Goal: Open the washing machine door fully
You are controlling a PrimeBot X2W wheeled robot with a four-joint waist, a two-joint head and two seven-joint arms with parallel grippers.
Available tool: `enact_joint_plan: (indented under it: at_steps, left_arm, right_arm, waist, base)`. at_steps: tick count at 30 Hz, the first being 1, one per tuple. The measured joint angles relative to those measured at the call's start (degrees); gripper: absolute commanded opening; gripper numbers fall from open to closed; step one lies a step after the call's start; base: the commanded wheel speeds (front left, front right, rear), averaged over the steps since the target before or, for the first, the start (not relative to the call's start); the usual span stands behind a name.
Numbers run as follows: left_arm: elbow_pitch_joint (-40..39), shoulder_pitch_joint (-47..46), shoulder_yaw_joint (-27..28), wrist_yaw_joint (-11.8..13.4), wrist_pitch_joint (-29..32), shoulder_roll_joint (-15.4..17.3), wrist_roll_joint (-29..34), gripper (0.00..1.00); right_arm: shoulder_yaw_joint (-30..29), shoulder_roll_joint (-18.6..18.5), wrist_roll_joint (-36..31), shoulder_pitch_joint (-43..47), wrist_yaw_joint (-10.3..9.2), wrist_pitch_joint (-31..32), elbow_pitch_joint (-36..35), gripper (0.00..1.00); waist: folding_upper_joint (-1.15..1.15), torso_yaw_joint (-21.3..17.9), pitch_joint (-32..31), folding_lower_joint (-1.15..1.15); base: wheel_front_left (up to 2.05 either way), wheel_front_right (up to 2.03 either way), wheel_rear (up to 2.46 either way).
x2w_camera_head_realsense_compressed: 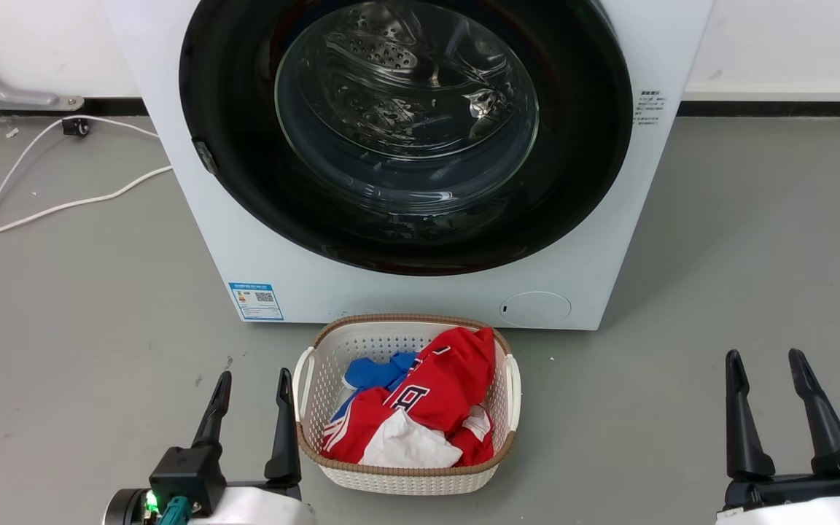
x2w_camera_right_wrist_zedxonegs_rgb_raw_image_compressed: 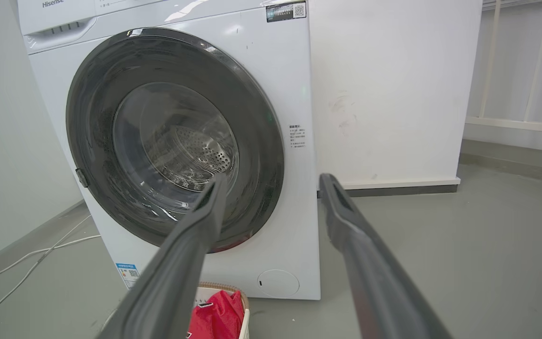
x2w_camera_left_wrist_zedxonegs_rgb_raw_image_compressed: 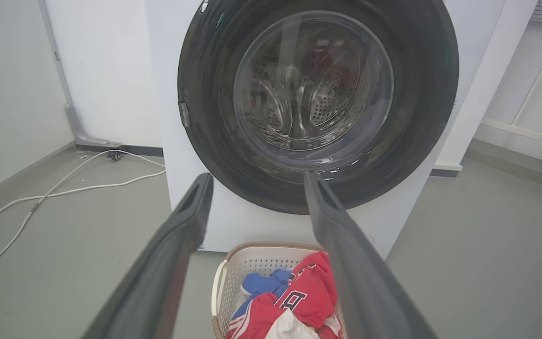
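Nearest me, two claws hang low and idle, the left claw [x2w_camera_head_realsense_compressed: 254, 374] and right claw [x2w_camera_head_realsense_compressed: 765, 354] both spread wide, holding nothing, flanking one white laundry basket [x2w_camera_head_realsense_compressed: 316, 344] of red, blue and white clothes [x2w_camera_head_realsense_compressed: 438, 390], likely parked for loading. Beyond it, the one washing machine [x2w_camera_head_realsense_compressed: 197, 248] stands with its single washing machine door [x2w_camera_head_realsense_compressed: 234, 168] shut flush, untouched.
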Motion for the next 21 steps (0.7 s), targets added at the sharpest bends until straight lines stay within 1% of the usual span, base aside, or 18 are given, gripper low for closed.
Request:
enact_joint_plan:
  at_steps: [9, 21]
  left_arm:
    - [0.13, 0.29, -0.51, 0.65, -0.83, -0.01, 2.30, 1.00]
    - [2.19, 0.32, -0.35, 1.12, -0.92, -0.02, 1.41, 1.00]
  right_arm:
    - [0.30, 0.00, -1.82, 0.63, 0.07, -0.91, 0.05, 1.00]
    - [0.45, 0.00, -0.82, 0.63, 0.07, -0.92, 1.14, 1.00]
  waist:
    - [0.00, 0.11, 0.05, 0.00]
    - [0.00, 0.22, -0.03, 0.00]
  base:
    - [0.00, 0.00, 0.00]
    - [0.00, 0.00, 0.00]
